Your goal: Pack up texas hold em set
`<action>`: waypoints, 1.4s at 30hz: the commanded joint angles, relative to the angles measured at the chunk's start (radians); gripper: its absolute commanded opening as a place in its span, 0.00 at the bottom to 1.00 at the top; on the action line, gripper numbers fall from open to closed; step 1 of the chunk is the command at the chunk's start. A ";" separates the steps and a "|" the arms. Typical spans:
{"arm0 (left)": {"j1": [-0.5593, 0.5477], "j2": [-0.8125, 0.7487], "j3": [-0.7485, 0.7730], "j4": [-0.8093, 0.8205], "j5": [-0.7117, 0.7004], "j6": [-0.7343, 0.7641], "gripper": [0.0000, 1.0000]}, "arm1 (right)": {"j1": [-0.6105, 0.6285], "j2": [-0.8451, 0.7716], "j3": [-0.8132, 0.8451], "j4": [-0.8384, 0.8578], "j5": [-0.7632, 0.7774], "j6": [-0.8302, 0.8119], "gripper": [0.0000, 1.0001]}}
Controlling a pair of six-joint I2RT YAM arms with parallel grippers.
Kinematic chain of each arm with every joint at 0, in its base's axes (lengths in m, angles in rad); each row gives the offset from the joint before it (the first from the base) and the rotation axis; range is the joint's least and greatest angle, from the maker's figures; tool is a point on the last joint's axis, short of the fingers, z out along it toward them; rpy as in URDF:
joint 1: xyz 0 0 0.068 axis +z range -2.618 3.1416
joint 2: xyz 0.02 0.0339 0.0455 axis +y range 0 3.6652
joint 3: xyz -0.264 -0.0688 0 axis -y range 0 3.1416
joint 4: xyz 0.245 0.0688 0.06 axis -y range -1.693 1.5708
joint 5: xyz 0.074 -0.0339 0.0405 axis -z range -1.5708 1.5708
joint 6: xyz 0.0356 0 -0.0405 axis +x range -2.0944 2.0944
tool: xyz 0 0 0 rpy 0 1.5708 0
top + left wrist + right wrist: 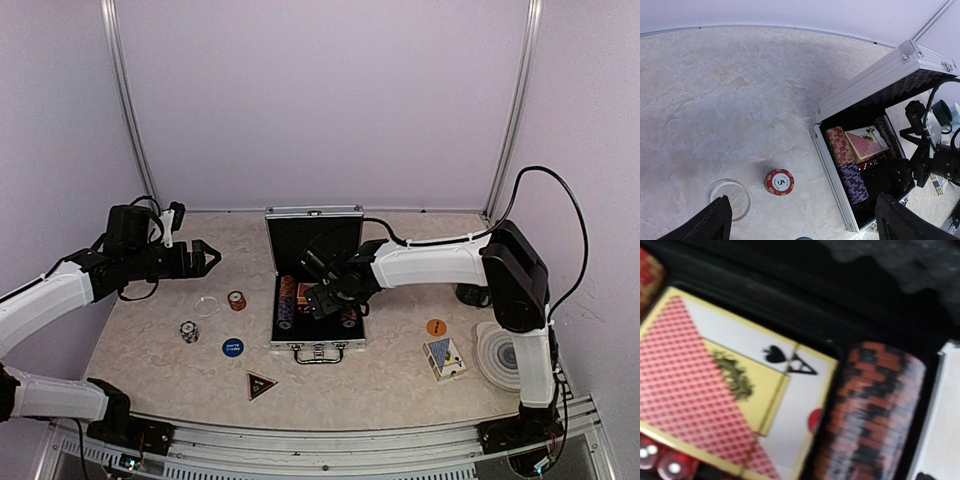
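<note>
View blurred, close over black case interior point(765, 295). Red card deck point(700, 385) lies flat at left and centre: red diamond pattern, yellow border, gold crest, black spade and letter A near its upper right corner. Red-and-black chip row point(870, 410) just right of deck, chips on edge, touching or nearly touching it. Reddish chips point(649, 275) at upper left corner, mostly cut off. Red dice point(665, 462) with white pips at lower left, beside deck's lower edge. Dark wavy foam lining point(900, 265) at top right. Pale strip point(942, 415) along right edge, identity unclear.
</note>
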 commanded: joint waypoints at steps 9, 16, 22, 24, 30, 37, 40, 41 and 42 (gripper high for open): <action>0.000 -0.007 0.010 0.025 0.009 -0.009 0.99 | 0.004 0.068 0.081 -0.062 0.112 0.023 0.99; 0.000 -0.008 0.010 0.024 0.011 -0.009 0.99 | -0.002 0.092 0.118 -0.053 0.117 0.021 0.99; 0.000 -0.010 0.008 0.024 0.009 -0.007 0.99 | -0.003 0.104 0.144 -0.072 0.098 0.018 0.99; 0.000 -0.010 0.010 0.025 0.009 -0.007 0.99 | -0.003 0.065 0.116 -0.057 0.078 0.017 0.99; 0.001 -0.007 0.010 0.025 0.010 -0.007 0.99 | -0.003 -0.158 -0.072 0.029 0.033 0.025 0.99; 0.003 -0.007 0.010 0.025 0.012 -0.008 0.99 | -0.011 -0.326 -0.216 -0.003 0.097 0.073 0.99; 0.003 -0.006 0.010 0.026 0.015 -0.011 0.99 | -0.021 -0.348 -0.270 0.019 0.097 0.085 0.99; 0.004 -0.005 0.010 0.028 0.018 -0.010 0.99 | -0.026 -0.340 -0.271 0.023 0.093 0.089 0.99; 0.003 -0.004 0.010 0.029 0.020 -0.012 0.99 | -0.029 -0.326 -0.265 0.023 0.090 0.092 0.99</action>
